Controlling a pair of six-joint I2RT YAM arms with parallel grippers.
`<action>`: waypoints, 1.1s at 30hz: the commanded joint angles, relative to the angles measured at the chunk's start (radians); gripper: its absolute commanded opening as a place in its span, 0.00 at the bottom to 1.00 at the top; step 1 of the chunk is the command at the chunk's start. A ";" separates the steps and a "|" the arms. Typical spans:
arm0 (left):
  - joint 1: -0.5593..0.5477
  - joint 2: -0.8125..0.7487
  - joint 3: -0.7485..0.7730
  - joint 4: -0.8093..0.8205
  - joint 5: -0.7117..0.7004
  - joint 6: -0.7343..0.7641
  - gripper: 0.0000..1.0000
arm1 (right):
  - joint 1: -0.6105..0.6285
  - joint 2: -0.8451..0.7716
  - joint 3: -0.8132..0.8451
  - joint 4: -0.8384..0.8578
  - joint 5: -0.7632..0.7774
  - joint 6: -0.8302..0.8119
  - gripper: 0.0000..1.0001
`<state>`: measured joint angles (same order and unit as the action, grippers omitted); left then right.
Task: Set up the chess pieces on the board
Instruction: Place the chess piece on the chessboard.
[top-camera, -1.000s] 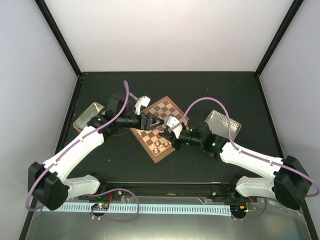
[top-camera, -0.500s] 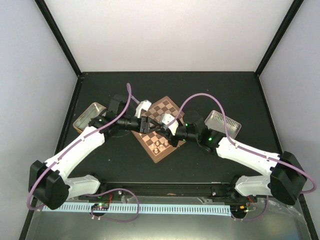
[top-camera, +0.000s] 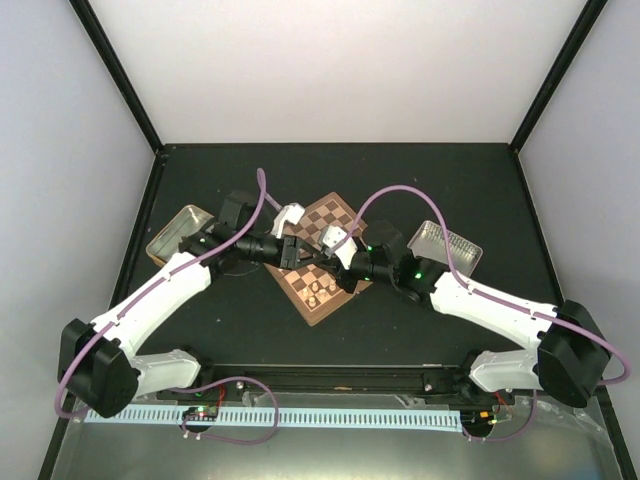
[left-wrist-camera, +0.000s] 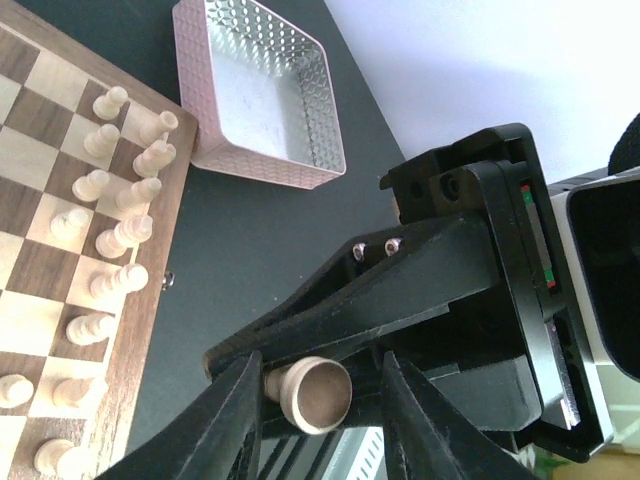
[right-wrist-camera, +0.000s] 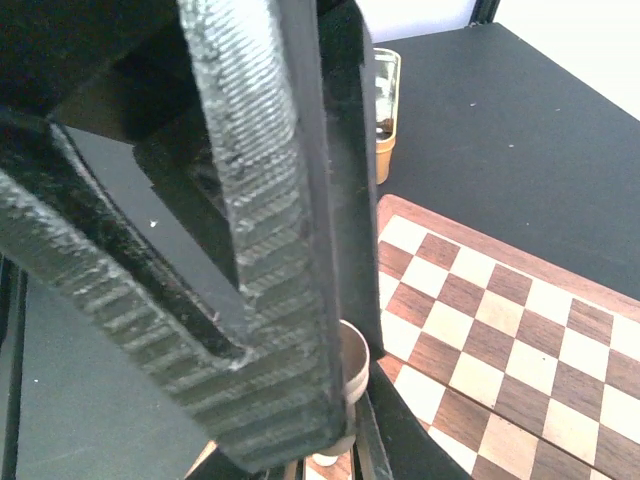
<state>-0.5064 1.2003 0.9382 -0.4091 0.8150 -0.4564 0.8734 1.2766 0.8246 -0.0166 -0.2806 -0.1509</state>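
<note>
left wrist: handover, i judge. my right gripper (left-wrist-camera: 255, 368) pinches a chess piece (left-wrist-camera: 318, 392); my left gripper (left-wrist-camera: 322, 410), narrow, flanks it unclamped. next: clamp, carry to the board (left-wrist-camera: 138, 330) at 9 o'clock.

One board (top-camera: 330, 215), two metal tins (top-camera: 170, 236) (top-camera: 460, 248), two arms (top-camera: 160, 295) (top-camera: 500, 310), and roughly fourteen cream chess pieces (left-wrist-camera: 100, 140) in view.

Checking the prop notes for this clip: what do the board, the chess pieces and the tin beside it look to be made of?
Board: wood, it seems, with faint grain in the dark and pale squares and a smooth reddish rim. Chess pieces: probably pale unpainted wood, turned and matte. Tin: looks like thin metal with a dull pale sheen, its walls stamped with a dotted pattern.
</note>
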 joint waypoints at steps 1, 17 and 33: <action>-0.007 0.009 0.013 -0.047 0.006 0.029 0.37 | -0.004 0.011 0.042 -0.010 0.038 0.001 0.12; -0.018 0.123 0.023 -0.108 -0.053 0.094 0.18 | 0.024 0.044 0.096 -0.096 0.082 -0.069 0.13; -0.020 0.158 0.005 0.006 0.037 0.012 0.24 | 0.037 0.032 0.073 -0.077 0.084 -0.091 0.15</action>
<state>-0.5156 1.3380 0.9447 -0.4362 0.8143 -0.4339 0.8955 1.3376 0.8848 -0.2047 -0.1841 -0.2325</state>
